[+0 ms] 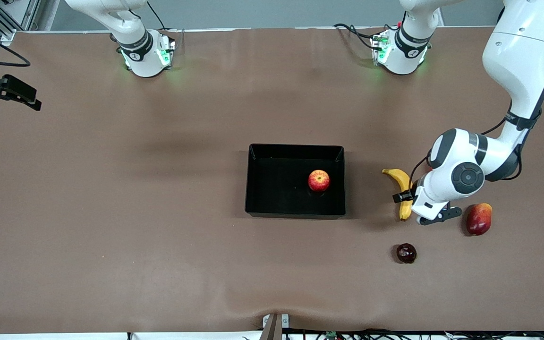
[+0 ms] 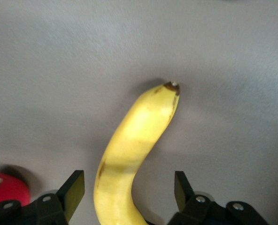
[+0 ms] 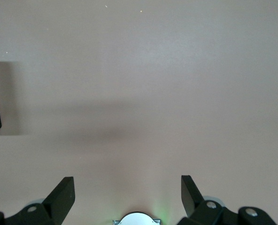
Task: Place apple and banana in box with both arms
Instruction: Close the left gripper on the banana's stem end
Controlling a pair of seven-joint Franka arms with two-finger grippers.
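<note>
The apple (image 1: 318, 180) lies inside the black box (image 1: 295, 147), toward the left arm's end of it. The banana (image 1: 397, 177) lies on the table beside the box, toward the left arm's end. My left gripper (image 1: 415, 208) is low over the banana's nearer half. In the left wrist view it (image 2: 129, 180) is open, with one finger on each side of the banana (image 2: 139, 136) and a gap to each. My right gripper (image 1: 26, 99) hangs at the right arm's end of the table, open and empty (image 3: 127, 185), and waits.
A red-yellow elongated fruit (image 1: 479, 218) lies just past the left hand. A dark red round fruit (image 1: 406, 253) lies nearer the front camera than the banana. A red fruit (image 2: 3, 187) shows at the edge of the left wrist view.
</note>
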